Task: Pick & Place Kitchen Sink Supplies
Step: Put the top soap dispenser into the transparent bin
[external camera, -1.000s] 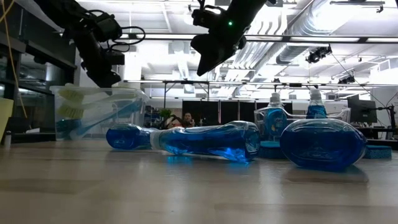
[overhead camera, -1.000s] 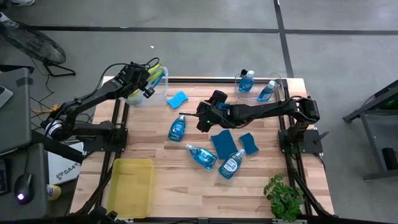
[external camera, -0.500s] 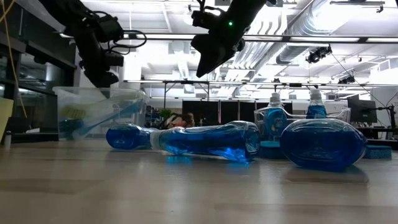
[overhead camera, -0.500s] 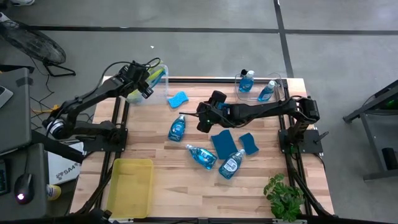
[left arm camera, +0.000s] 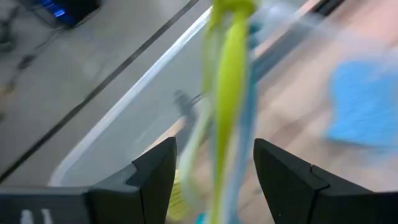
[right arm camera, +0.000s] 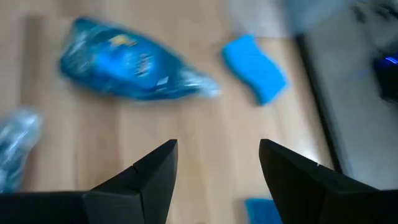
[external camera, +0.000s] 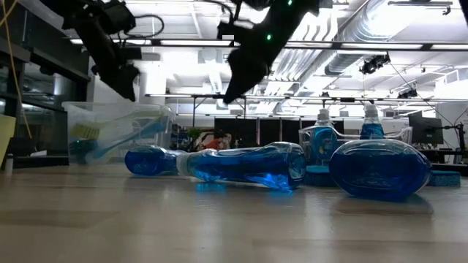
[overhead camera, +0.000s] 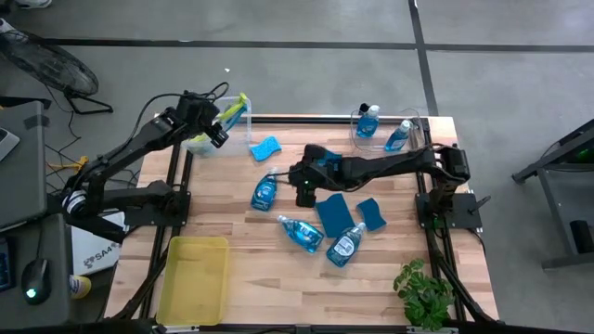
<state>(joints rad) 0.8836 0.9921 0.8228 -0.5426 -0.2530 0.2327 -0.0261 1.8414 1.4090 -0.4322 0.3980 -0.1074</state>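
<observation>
My left gripper point(overhead camera: 213, 133) point(left arm camera: 214, 155) hangs open above the clear bin point(overhead camera: 243, 141) at the table's far left. Dish brushes point(overhead camera: 237, 106) lean in this bin, and a yellow-green handle point(left arm camera: 227, 74) shows between the fingers, just let go. My right gripper point(overhead camera: 303, 192) point(right arm camera: 217, 155) stands open in the air over mid-table. It slants down toward a soap bottle point(overhead camera: 264, 192) point(right arm camera: 130, 59) lying on its side. A blue sponge point(overhead camera: 265, 147) point(right arm camera: 255, 65) lies flat beyond it. Two more bottles point(overhead camera: 299, 232) point(overhead camera: 345, 244) and two sponges point(overhead camera: 332, 215) point(overhead camera: 371, 213) lie nearer the front.
A second clear bin point(overhead camera: 416, 125) at the far right holds two upright soap bottles point(overhead camera: 368, 121). A yellow tray point(overhead camera: 195, 278) sits at the near left corner. A potted plant point(overhead camera: 422, 292) stands at the near right corner.
The brush in the left bin has sunk lower and now leans there by itself. My left gripper has risen away from the bin without it. My right gripper has rolled about its wrist and tipped a little lower toward the lying bottle.
</observation>
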